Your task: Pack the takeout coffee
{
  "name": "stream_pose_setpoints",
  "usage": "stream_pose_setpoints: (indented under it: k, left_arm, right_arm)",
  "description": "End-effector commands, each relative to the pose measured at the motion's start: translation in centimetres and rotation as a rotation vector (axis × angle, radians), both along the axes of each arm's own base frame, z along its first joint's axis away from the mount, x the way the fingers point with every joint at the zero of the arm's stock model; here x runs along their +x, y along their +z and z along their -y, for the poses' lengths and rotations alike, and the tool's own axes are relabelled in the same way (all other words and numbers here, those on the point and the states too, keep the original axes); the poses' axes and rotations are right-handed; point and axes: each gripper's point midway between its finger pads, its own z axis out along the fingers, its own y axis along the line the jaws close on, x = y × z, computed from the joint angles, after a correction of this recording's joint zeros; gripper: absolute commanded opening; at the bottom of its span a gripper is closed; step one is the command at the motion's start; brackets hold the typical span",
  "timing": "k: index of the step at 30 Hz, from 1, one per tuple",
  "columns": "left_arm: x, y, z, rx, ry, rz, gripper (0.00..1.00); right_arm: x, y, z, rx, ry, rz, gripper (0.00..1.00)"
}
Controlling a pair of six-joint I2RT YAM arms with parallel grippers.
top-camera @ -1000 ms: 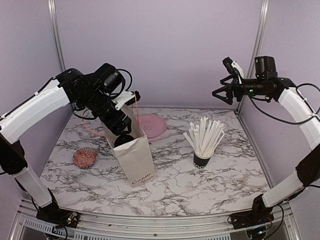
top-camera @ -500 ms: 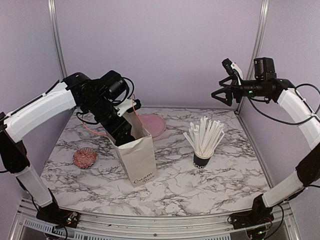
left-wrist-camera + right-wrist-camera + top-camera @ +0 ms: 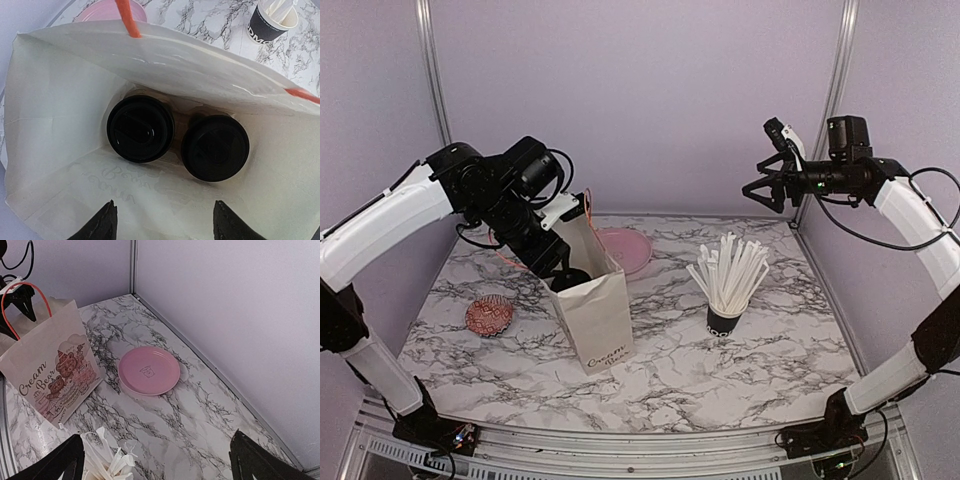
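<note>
Both coffee cups [image 3: 141,129] [image 3: 215,148] down inside the paper bag [image 3: 598,318], left of centre on the table [image 3: 670,370].
Black lids up, side by side on the bag floor. Left gripper [image 3: 162,222] above the bag mouth, jaws spread, pinching nothing. Right gripper [image 3: 760,188] high at the far right, jaws spread wide, empty. Beyond the bag, a pink plate [image 3: 149,371]; to the bag's right, a cup of straws [image 3: 725,318].
</note>
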Motion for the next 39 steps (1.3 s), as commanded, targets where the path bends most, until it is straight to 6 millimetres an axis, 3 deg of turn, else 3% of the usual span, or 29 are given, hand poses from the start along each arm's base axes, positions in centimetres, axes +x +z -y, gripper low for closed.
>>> stream_pose_setpoints:
  k: [1, 9, 13, 16, 21, 26, 32, 39]
  left_arm:
    - [0.8, 1.0, -1.3, 0.014, 0.091, 0.027, 0.65]
    - [4.3, 9.3, -0.3, -0.161, 0.180, 0.257, 0.75]
    - [5.4, 11.7, -1.2, -0.182, 0.233, 0.358, 0.77]
    - [5.8, 13.7, -2.1, -0.230, 0.286, 0.444, 0.79]
    - [4.3, 16.7, -2.8, -0.391, 0.272, 0.535, 0.80]
    - [2.9, 17.8, -3.9, -0.470, 0.273, 0.578, 0.79]
    - [2.4, 17.0, -4.3, -0.489, 0.264, 0.591, 0.79]
    - [2.3, 15.5, -4.7, -0.461, 0.269, 0.587, 0.79]
  right_arm:
    - [-0.3, 0.6, 0.0, 0.012, 0.009, 0.019, 0.98]
    - [0.0, 2.1, 0.4, 0.004, -0.025, 0.055, 0.98]
    - [0.0, 2.8, 0.8, 0.007, -0.054, 0.062, 0.98]
    - [-1.6, 1.4, 0.0, -0.021, 0.048, 0.020, 0.94]
    - [-4.4, -0.8, -0.8, -0.061, 0.158, -0.019, 0.81]
    - [-7.1, -3.8, -3.9, -0.153, 0.247, -0.027, 0.71]
    - [-5.6, -7.2, -5.0, -0.164, 0.255, -0.135, 0.57]
    - [-5.2, -8.8, -6.6, -0.147, 0.306, -0.219, 0.56]
